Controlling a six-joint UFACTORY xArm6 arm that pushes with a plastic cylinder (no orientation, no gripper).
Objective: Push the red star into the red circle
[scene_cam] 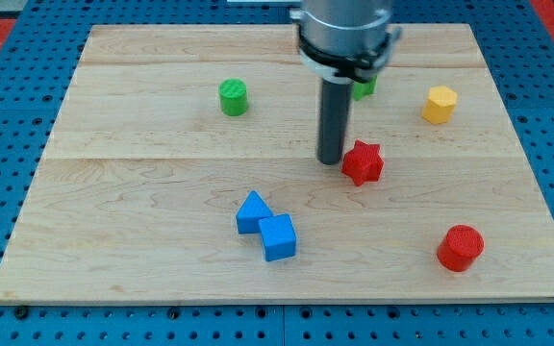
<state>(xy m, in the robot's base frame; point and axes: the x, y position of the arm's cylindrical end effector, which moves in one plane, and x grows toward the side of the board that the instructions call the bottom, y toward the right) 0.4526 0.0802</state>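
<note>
The red star lies on the wooden board, right of centre. The red circle, a short cylinder, stands near the view's bottom right, well apart from the star. My tip rests on the board just left of the star, touching or almost touching its left side. The dark rod rises from there to the grey arm head at the view's top.
A green cylinder stands at the upper left of centre. A green block is partly hidden behind the rod. A yellow hexagon sits at the upper right. Two blue blocks touch each other below centre.
</note>
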